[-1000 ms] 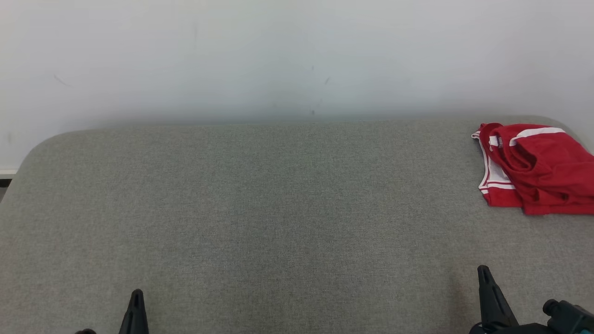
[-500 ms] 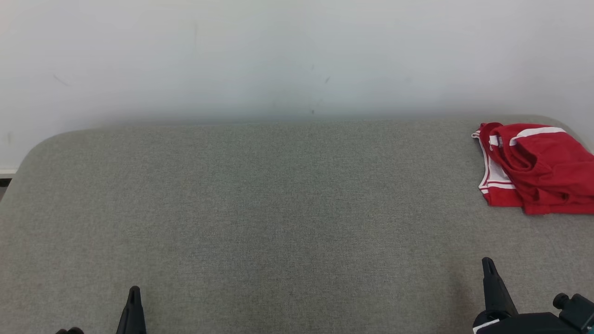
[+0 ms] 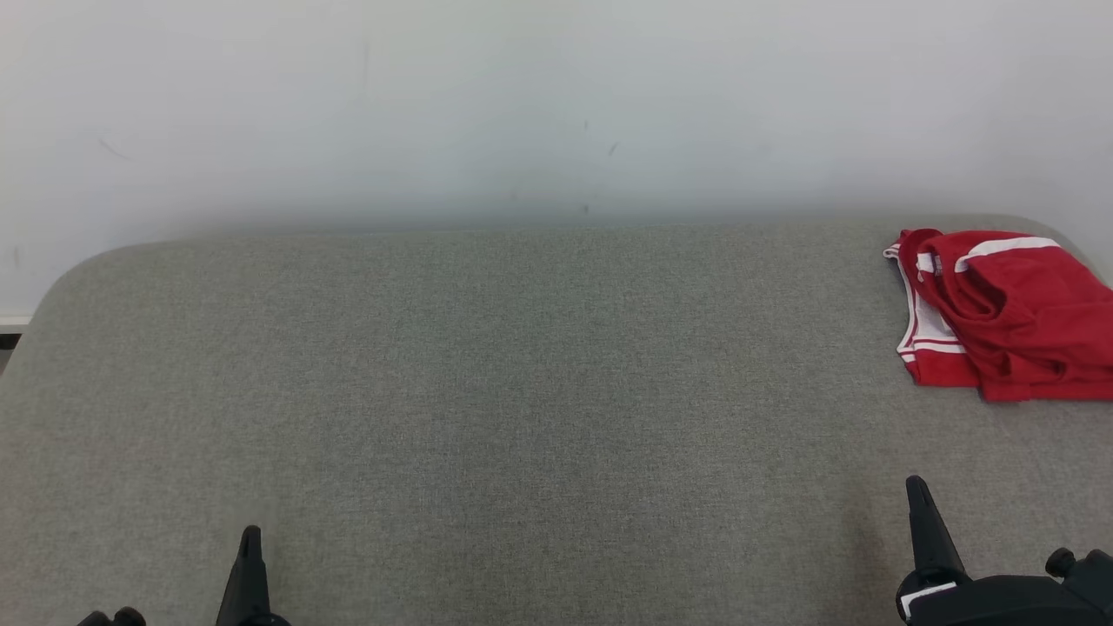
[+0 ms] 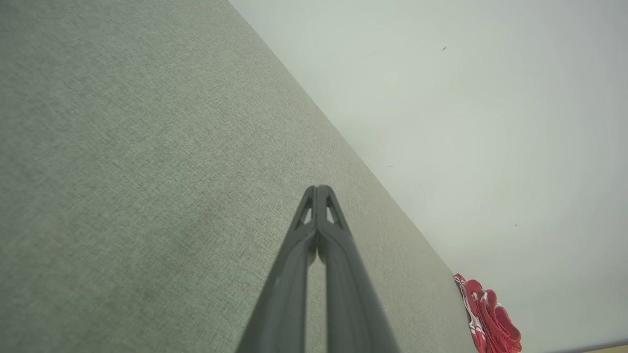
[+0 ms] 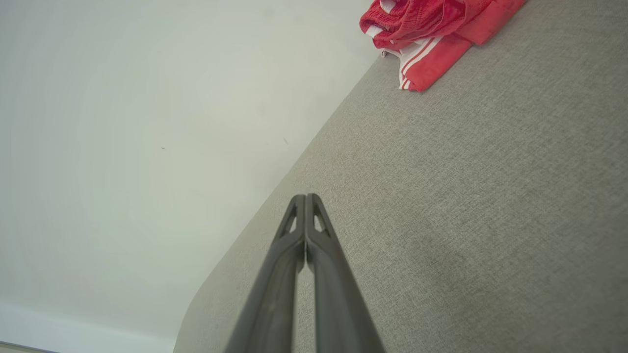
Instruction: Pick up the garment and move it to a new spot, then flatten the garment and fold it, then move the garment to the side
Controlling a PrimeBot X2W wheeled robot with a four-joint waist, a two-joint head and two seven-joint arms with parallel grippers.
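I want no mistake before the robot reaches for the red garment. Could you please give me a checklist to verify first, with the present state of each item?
1. Crumpled red fabric garment with white stripes lies on the grey fabric surface, far right: ok.
2. Right end effector open for grasping: not ok, shut and empty.
3. Left end effector empty: ok, shut.
4. Way from right end effector to garment unobstructed: ok.
5. Garment's right edge fully on the surface: cannot tell, the head view cuts it off.
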